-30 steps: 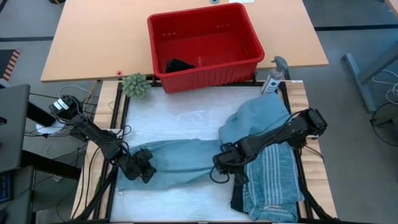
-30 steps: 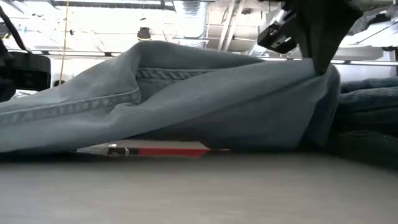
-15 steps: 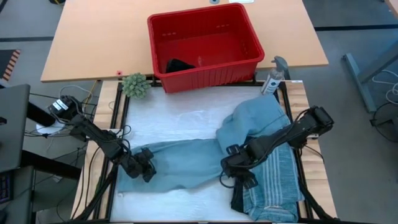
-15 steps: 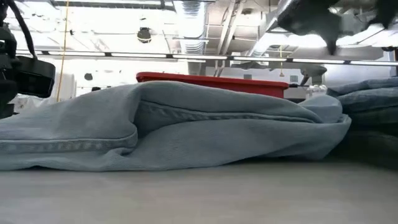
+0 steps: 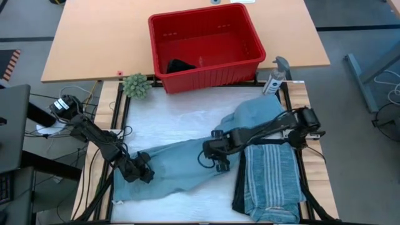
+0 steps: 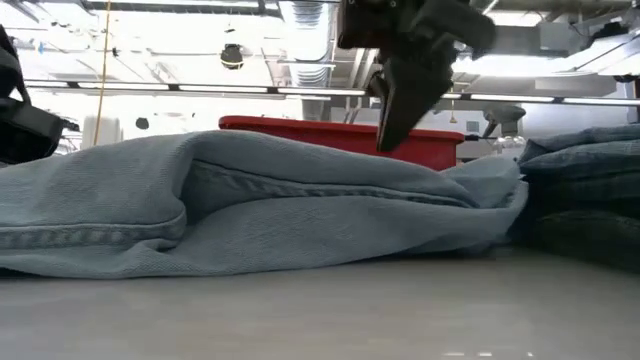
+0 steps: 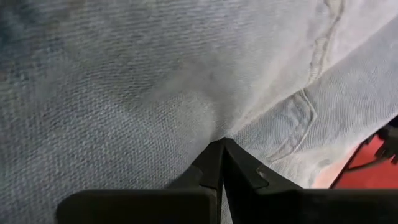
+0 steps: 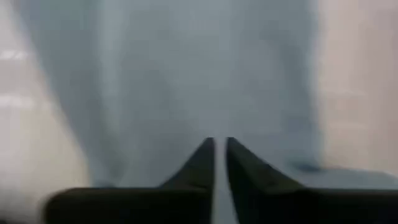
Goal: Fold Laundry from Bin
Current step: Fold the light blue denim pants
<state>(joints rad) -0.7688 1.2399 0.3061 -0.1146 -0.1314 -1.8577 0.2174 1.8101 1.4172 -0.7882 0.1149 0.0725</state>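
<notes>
A light blue denim piece [image 5: 181,165] lies stretched over the white mat, from my left gripper [image 5: 140,173] to the far right. My left gripper is shut on its left end. My right gripper [image 5: 214,157] is moving just above the middle of the denim [image 6: 250,210]. Its fingers are drawn almost together, with nothing between them and touching nothing. A folded blue-grey striped shirt [image 5: 272,181] lies at the right on a dark garment [image 5: 237,201]. The red bin [image 5: 206,47] stands at the far edge with a small black item [image 5: 180,65] inside. My left gripper pinches the denim near its left end [image 7: 205,124] between its two shut fingers, and the cloth puckers at their tips. The fingers come slanting down from the table's left. One layer or several, I cannot tell. The cloth lies slack on the mat.
A spray bottle [image 5: 275,76] stands at the far right corner of the mat and a green plant ball [image 5: 135,85] at the far left. The bin rests on a wooden table [image 5: 94,44] behind. Bare mat [image 5: 175,115] lies between the denim and the bin.
My right gripper has let go of the denim fold it held raised at the right. It then swung toward the table's left and is still moving over the middle of the garment. The raised part has fallen and now lies low on the mat. My left gripper has rolled in place.
</notes>
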